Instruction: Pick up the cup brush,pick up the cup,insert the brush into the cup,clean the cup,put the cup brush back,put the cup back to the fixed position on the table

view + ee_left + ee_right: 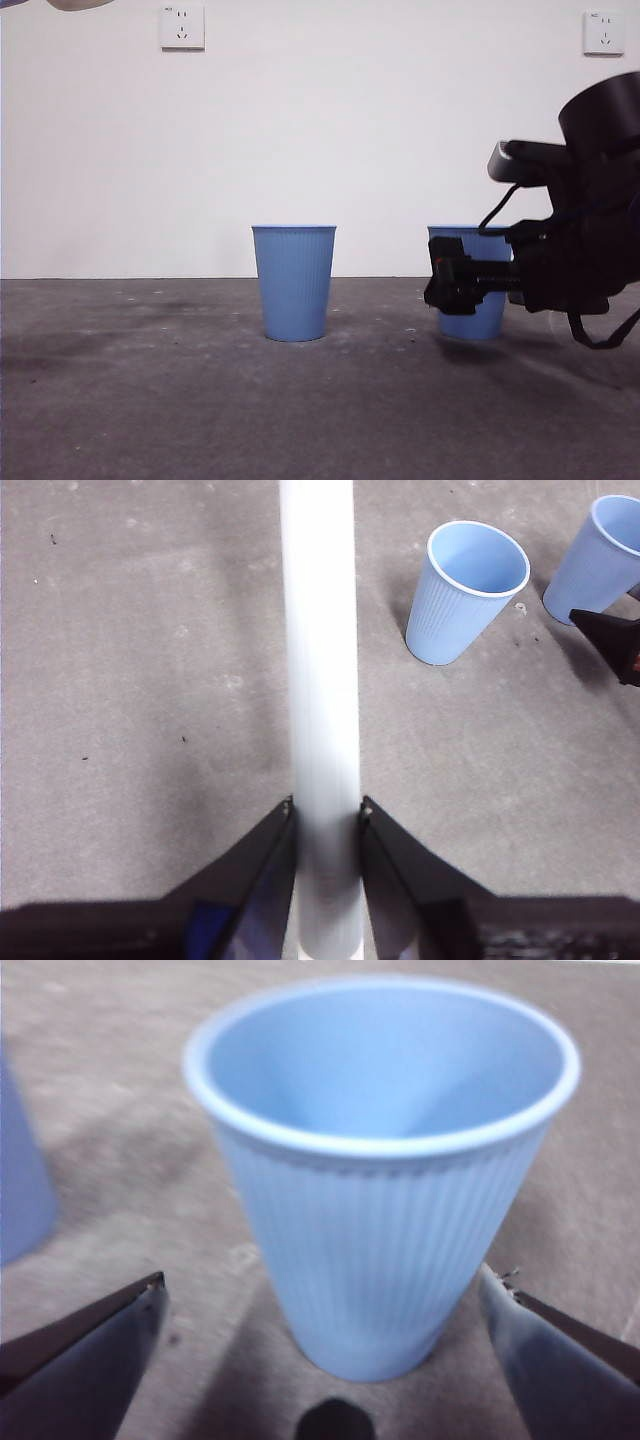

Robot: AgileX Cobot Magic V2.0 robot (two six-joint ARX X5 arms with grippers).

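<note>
Wide open, the right gripper (330, 1360) has its two black jaws standing either side of the cup (380, 1180), one off each flank, with bare grey showing between each jaw and the ribbed wall — nothing is held yet. In the front view this gripper (455, 280) sits low over the table (150, 400) on the right side of the scene, in front of the right-hand cup (482, 300), which seems to stand upright on the surface. The other blue cup (294, 282) stands to its left, near the middle and well apart.

The left gripper (325, 815) is clamped on the pale handle of the cup brush (320, 680), held above the table out of the front camera's frame; its sponge head is not visible.

The step in hand looks like picking up the cup. To do it well, I would centre the cup between the jaws before closing, since it appears a little nearer one jaw than the other. Take it around mid-height, below the thin rim — the tapered wall could slip downward out of a loose hold. Thin plastic will likely flex, so close gently, just enough to hold, then lift straight up and keep the mouth clear for the brush.
</note>
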